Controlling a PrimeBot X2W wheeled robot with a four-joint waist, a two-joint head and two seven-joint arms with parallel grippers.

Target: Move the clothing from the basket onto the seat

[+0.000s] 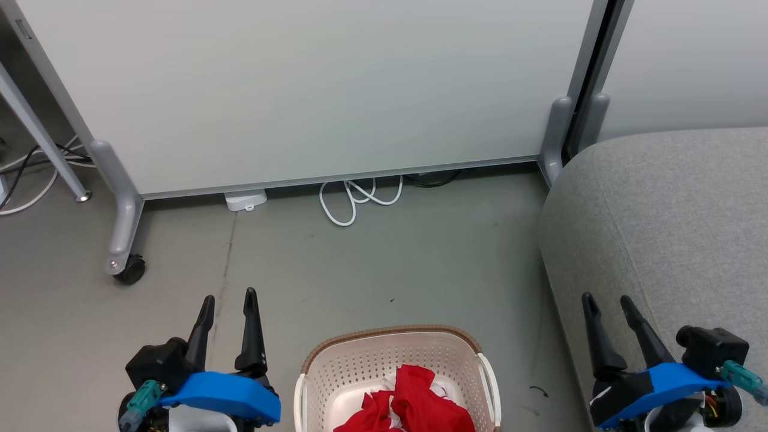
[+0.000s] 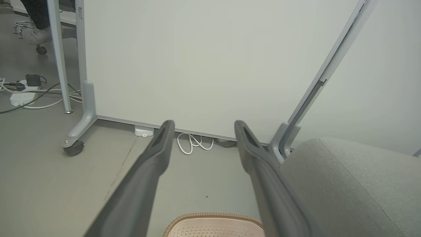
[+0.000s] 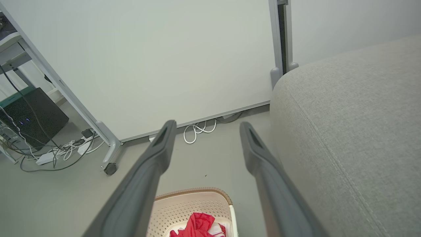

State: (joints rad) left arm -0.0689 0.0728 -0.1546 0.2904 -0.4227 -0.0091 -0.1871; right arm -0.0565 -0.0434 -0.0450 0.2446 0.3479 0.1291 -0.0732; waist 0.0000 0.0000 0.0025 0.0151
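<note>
The cream-white basket (image 1: 354, 366) with a brown rim stands on the floor at the bottom centre of the head view. Red clothing (image 1: 414, 402) with white parts lies bunched inside it; the right wrist view shows the same clothing (image 3: 197, 223) in the basket (image 3: 184, 207). The light grey seat (image 1: 672, 228) fills the right side. My left gripper (image 1: 229, 297) hangs open left of the basket, nothing between its fingers. My right gripper (image 1: 607, 298) is open beside the seat's front edge, right of the basket. The basket's rim (image 2: 213, 217) and the seat (image 2: 345, 184) appear in the left wrist view.
A pale partition panel (image 1: 300, 90) on castor feet (image 1: 129, 270) stands across the back. A coiled white cable (image 1: 357, 201) and a small white adapter (image 1: 246, 200) lie at its base. More cables and a power strip (image 2: 19, 97) sit at the far left.
</note>
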